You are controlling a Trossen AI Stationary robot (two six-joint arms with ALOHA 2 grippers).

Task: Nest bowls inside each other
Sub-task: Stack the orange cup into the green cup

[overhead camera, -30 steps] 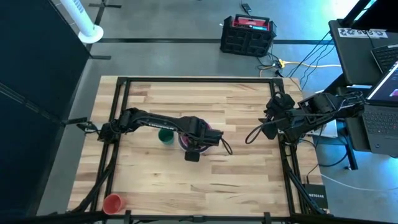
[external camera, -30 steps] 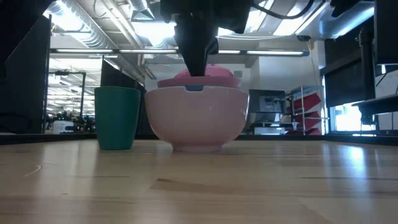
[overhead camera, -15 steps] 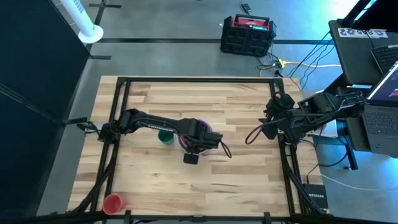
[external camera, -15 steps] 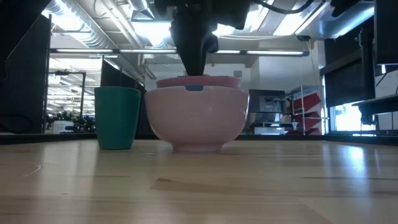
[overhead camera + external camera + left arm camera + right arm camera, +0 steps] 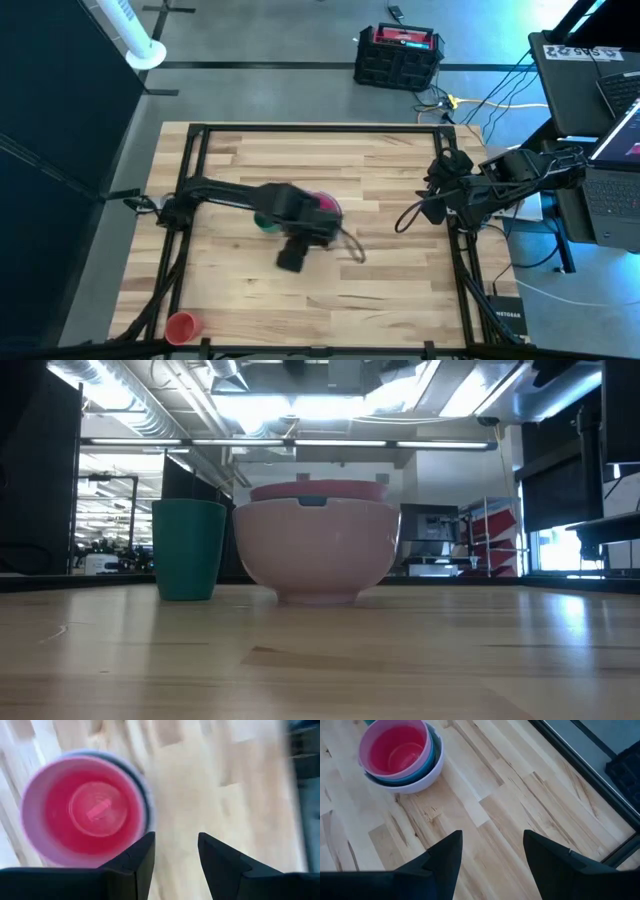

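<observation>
Near table edge, left corner: red cup (image 5: 181,326), upright, well apart from everything else.

Mid-table: left gripper (image 5: 175,851) is off the bowl stack, on its near side, above the wood. Jaws apart, nothing between them, only bare table (image 5: 400,290) shows in the gap. High view shows the left arm blurred, its wrist covering the near-left part of the stack.

Bowl stack (image 5: 316,550) sits about table centre, upright, nested. Pale pink bowl (image 5: 316,555) outermost in the low view; magenta bowl (image 5: 97,810) innermost, its rim poking just above the pink rim (image 5: 318,490). A sliver of blue rim (image 5: 312,501) shows between them. From the right wrist view the layers read magenta inside, then pink, blue tones, white-ish outer (image 5: 415,782); exact order of the middle bowls hard to tell.

Green cup (image 5: 188,548) stands upright just beside the stack on its left; touching or not, can't tell. In the high view it's partly under the left arm (image 5: 264,218).

Right gripper (image 5: 492,852) waits by the table's right edge, well apart from the stack, jaws wide apart, empty.

Beyond the far edge: black-and-red crate (image 5: 399,56) on the floor, cables, laptops (image 5: 615,190) to the right.
</observation>
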